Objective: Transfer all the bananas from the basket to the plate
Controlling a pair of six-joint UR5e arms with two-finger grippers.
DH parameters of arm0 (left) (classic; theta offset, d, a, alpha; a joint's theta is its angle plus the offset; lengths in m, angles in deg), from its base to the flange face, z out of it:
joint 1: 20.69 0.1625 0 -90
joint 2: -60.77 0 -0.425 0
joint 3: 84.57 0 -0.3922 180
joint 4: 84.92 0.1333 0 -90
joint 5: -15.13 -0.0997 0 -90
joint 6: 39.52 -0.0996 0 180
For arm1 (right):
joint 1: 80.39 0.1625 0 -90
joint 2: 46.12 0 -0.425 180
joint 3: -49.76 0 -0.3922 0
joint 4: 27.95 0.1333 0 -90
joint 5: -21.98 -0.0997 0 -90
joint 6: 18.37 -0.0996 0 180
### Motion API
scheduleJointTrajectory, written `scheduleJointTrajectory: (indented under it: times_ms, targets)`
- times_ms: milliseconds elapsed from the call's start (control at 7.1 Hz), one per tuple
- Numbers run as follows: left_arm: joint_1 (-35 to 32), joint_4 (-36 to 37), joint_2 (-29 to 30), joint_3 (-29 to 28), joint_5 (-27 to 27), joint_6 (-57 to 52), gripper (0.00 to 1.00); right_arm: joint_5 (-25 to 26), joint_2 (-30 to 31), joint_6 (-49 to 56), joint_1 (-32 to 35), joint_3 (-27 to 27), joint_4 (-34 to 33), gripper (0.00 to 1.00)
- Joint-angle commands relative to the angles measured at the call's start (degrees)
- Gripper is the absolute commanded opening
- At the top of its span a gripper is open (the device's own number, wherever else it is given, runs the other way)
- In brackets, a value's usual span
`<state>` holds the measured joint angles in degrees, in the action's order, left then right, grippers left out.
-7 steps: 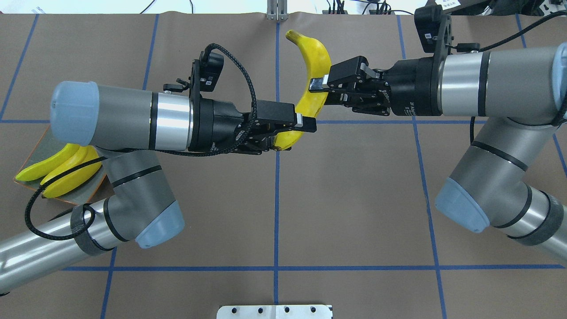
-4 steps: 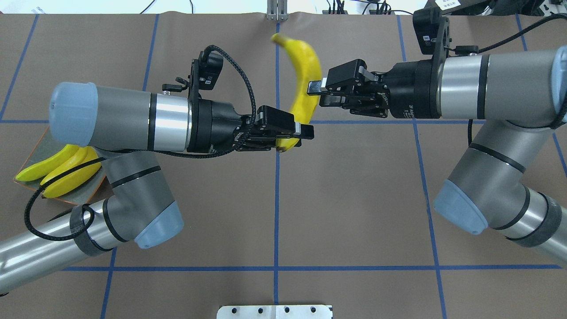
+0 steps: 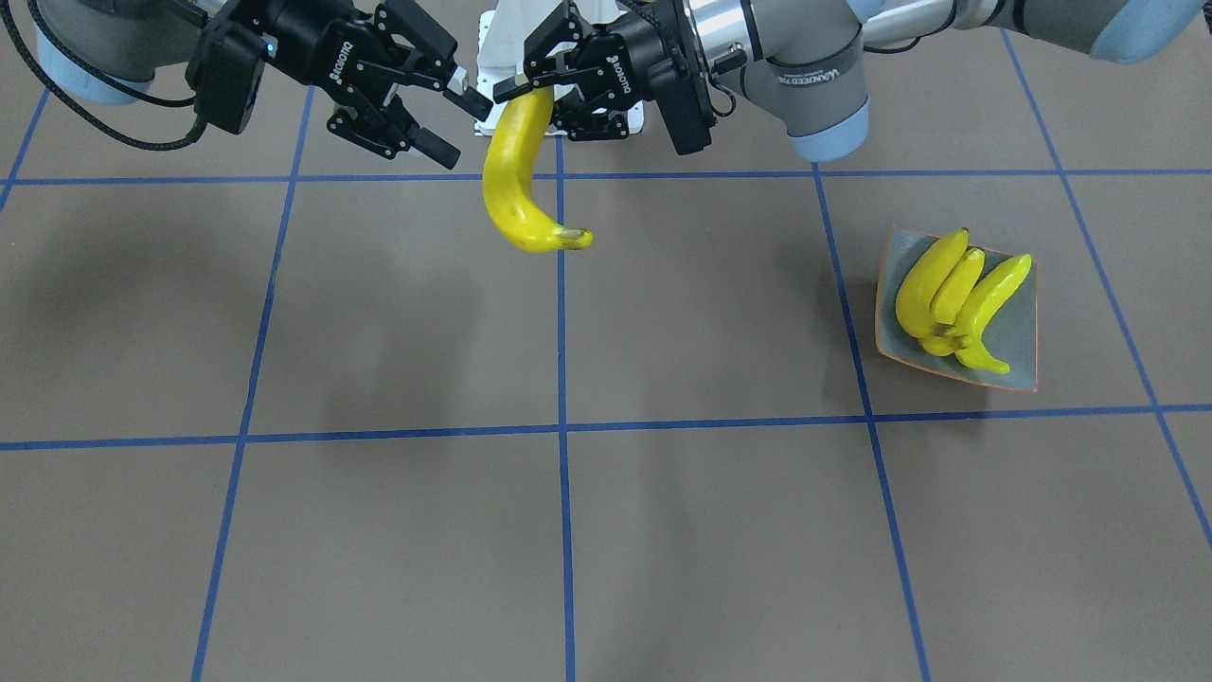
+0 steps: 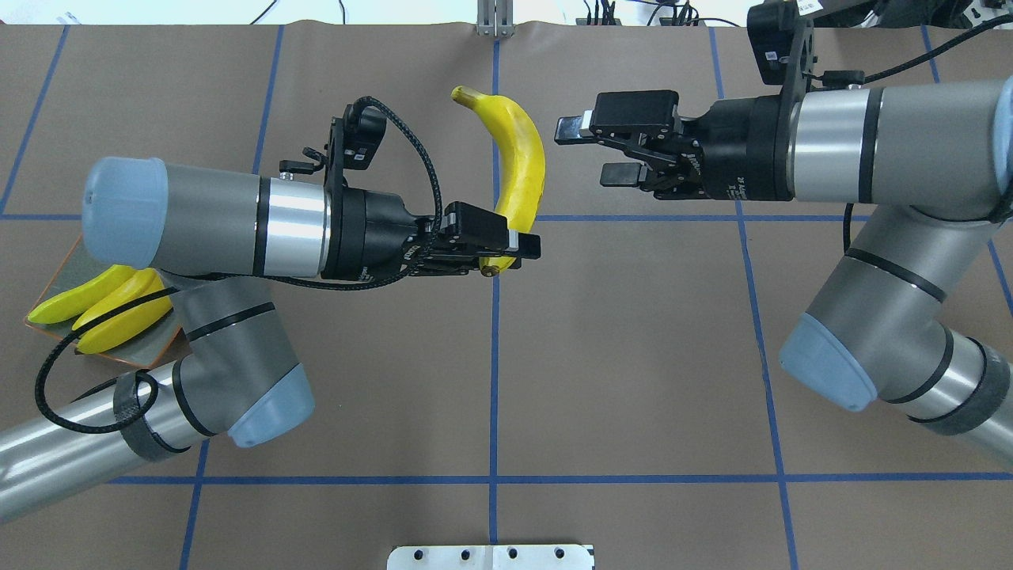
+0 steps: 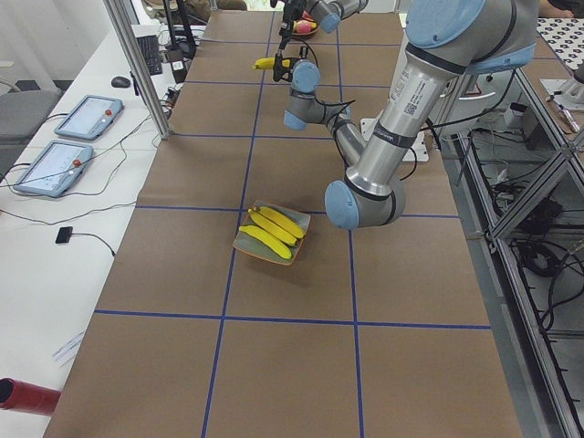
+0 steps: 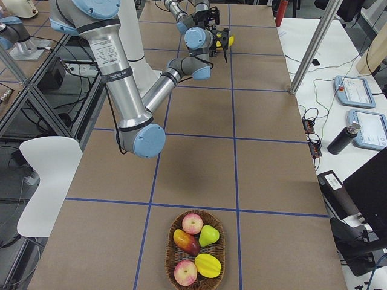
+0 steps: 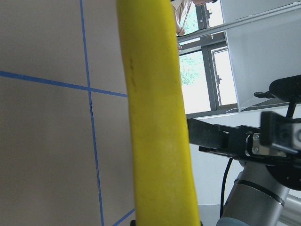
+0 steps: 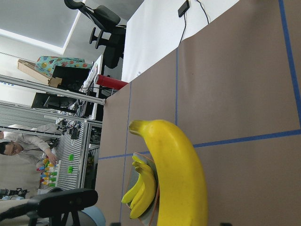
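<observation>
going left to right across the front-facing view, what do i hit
right gripper, jaws open → held banana → plate carrying three bananas

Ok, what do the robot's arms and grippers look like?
The left arm and right arm are grey tubes with pale blue joint caps and silver wrist rings. The left gripper and right gripper are black, two-fingered, with white lettering. A braided black cable loops over the left wrist.
</observation>
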<state>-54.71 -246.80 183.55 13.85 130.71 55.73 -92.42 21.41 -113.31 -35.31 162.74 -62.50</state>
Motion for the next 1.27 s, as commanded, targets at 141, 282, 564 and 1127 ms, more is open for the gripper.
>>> scheduleJointTrajectory:
  times_ms: [141,282,564,1127]
  targets:
    - [-1.2,0.2,-13.4,2.9,0.2,-7.5,0.00,-1.2,3.1,3.5,7.4,-0.4,-14.7,1.00]
    - [-1.9,0.2,-20.9,6.0,0.6,-13.3,0.00,-1.2,5.7,10.4,9.3,-0.5,-21.5,1.00]
    - [-9.0,0.0,-31.7,7.7,7.9,-23.0,0.00,-1.4,12.1,24.3,13.1,-1.3,-27.4,1.00]
    - [-15.9,0.3,-45.7,5.9,13.4,-46.1,0.00,-5.7,22.2,53.3,24.2,-9.5,-27.2,1.00]
